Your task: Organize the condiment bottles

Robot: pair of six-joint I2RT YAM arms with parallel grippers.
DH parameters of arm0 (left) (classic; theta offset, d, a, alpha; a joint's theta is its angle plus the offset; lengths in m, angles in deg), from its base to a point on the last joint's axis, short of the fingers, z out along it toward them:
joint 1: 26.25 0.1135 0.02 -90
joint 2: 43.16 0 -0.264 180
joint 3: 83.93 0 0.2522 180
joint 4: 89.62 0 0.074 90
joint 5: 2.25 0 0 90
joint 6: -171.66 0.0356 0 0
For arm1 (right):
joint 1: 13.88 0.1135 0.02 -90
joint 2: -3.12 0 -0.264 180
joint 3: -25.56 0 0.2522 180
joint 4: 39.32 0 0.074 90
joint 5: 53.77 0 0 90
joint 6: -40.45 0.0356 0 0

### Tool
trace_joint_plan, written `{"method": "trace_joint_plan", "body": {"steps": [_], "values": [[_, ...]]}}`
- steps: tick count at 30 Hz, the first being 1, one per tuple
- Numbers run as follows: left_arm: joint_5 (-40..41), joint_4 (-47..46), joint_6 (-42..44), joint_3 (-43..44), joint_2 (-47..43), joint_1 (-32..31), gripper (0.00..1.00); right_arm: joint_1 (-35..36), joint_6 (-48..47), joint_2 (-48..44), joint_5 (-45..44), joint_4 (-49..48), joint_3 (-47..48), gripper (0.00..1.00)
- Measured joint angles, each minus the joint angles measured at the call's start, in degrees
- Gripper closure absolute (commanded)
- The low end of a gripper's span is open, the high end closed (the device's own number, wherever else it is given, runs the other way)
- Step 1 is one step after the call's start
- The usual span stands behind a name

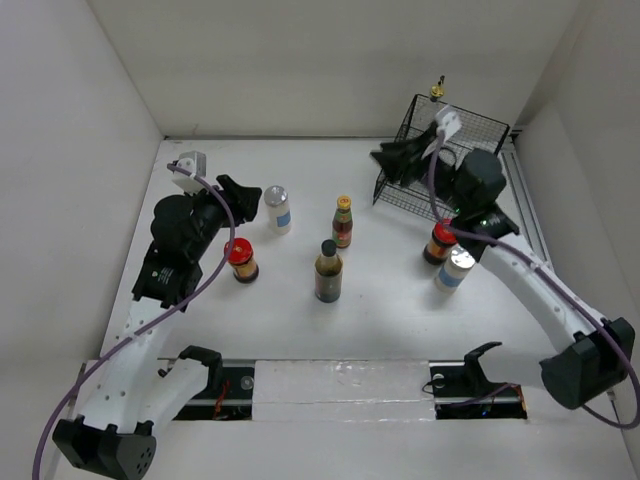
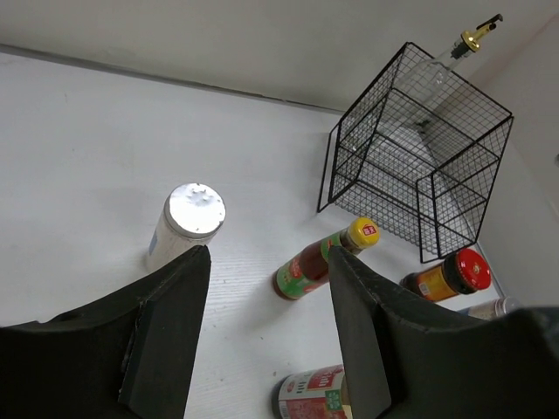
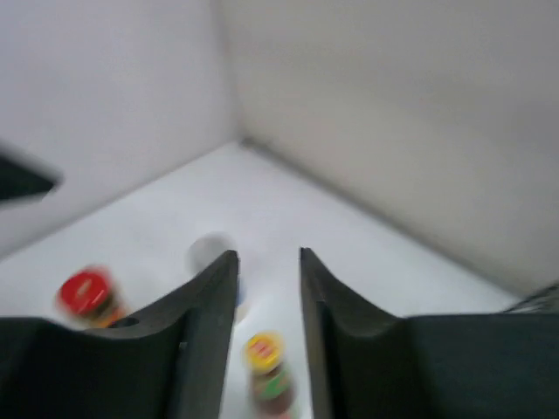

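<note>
Left gripper (image 1: 246,197), two black fingers about half open and holding nothing, hovers just beside a white cylindrical shaker with a silver lid and blue label (image 1: 277,209). Seen from the left wrist, the shaker stands just past one fingertip, not yet between the fingers.

Clock directions follow the overhead view, with twelve at the far wall. Right gripper (image 1: 398,160) hangs at two o'clock on the white table (image 1: 300,330), by the nine o'clock side of a black wire basket (image 1: 480,130). Its fingers are parted by a narrow gap with nothing in it, and its wrist picture is blurred. A tall clear bottle with a gold cap (image 1: 437,92) shows at the basket's twelve o'clock edge; whether it is inside or behind cannot be told.

The other containers stand loose on the table:
- A small red-brown bottle with a yellow cap (image 1: 343,222) is near the centre.
- A dark bottle with a black cap (image 1: 328,272) is at its six o'clock.
- A red-lidded jar (image 1: 241,260) is at eight o'clock, beneath the left arm.
- A second red-lidded jar (image 1: 441,241) and a second silver-lidded shaker (image 1: 456,270) sit together at the basket's six o'clock.

The step in hand looks like the right arm's approach to the bottles near the centre. The next move probably calls for shifting toward seven o'clock and lowering until the fingers straddle one bottle's body below the cap. The fingers would then close squarely, so the narrow upright bottle is not tipped.
</note>
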Motion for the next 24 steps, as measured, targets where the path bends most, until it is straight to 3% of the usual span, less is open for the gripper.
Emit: {"method": "trace_joint_plan", "body": {"steps": [1, 4, 8, 12, 17, 24], "values": [[-0.07, -0.02, -0.04, 0.0, -0.26, 0.0, 0.48, 2.93, -0.81, -1.6, 2.49, 1.57, -2.67, 0.41], [-0.22, -0.04, -0.07, -0.02, -0.94, 0.0, 0.48, 10.29, -3.15, -6.16, 5.7, 7.78, -9.75, 0.17], [-0.24, -0.02, -0.11, -0.02, -1.64, 0.0, 0.48, 17.03, -4.87, -12.04, 5.81, 14.73, -15.08, 0.05], [-0.46, -0.04, -0.15, -0.02, -1.81, 0.0, 0.48, 22.43, -5.97, -13.22, 4.33, 17.29, -15.63, 0.01], [-0.92, -0.07, -0.2, -0.11, -1.81, 0.0, 0.48, 26.77, -6.86, -7.39, 2.84, 17.33, -15.72, 0.01], [-1.79, -0.31, -0.39, -0.74, -1.81, 0.0, 0.48, 27.3, -6.97, 0.02, -1.81, 9.14, -17.07, 0.16]]}}
